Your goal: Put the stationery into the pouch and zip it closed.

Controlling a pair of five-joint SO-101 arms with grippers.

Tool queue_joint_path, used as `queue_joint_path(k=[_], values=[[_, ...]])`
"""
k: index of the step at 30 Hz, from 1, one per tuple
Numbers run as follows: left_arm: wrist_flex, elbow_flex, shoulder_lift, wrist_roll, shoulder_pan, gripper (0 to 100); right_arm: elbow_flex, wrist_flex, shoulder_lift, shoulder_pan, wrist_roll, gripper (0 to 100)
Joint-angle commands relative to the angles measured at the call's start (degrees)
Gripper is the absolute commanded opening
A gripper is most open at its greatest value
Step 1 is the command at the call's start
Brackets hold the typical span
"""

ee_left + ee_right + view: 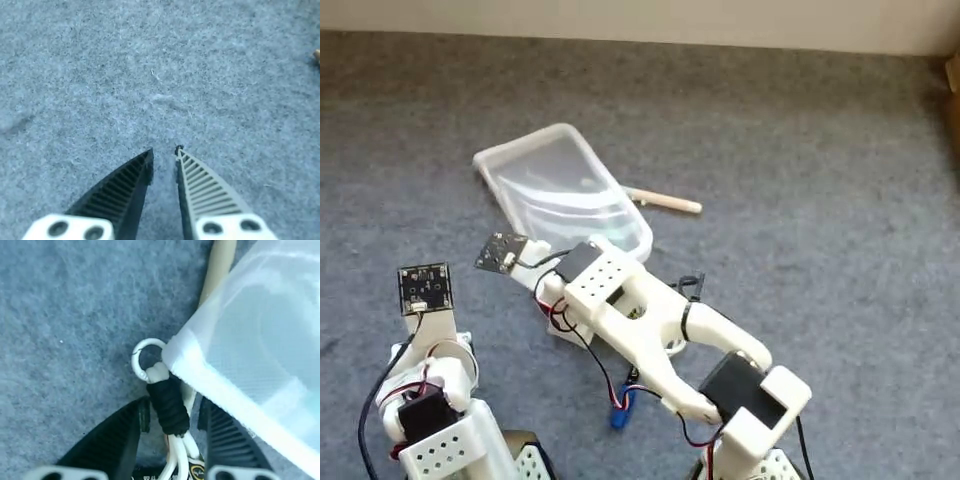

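A wooden pencil (665,202) lies just right of the see-through pouch (560,185), and one end goes under the pouch's edge. The pouch lies flat and tilted near the middle of the grey counter (820,150). Its near corner is under the right arm. The right claw (174,405) is open around the zip pull (157,372) at that corner. The left claw (164,151) is open a little and holds nothing, over the counter at the near left. The counter's far edge is well beyond the pouch.
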Motion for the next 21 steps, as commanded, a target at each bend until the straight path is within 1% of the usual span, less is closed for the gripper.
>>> queue_joint_path(k=[1, 3, 8, 14, 21], values=[[-1.14, -0.48, -0.75, -0.70, -0.57, 9, -0.84, -1.71, -4.53, 1.27, 0.44, 16.3], [-1.14, -0.48, -0.75, -0.70, -0.57, 9, -0.22, -3.74, -3.38, 1.27, 0.44, 16.3], [-1.14, -0.48, -0.75, -0.70, -0.57, 9, -0.57, -3.74, -0.22, 1.27, 0.44, 16.2], [-1.14, -0.48, -0.75, -0.70, -0.57, 9, -0.13, -3.56, -0.13, 1.19, 0.62, 11.6], [-1.14, -0.48, -0.75, -0.70, -0.57, 9, -0.57, 2.07, -0.22, 1.19, 0.70, 11.6]])
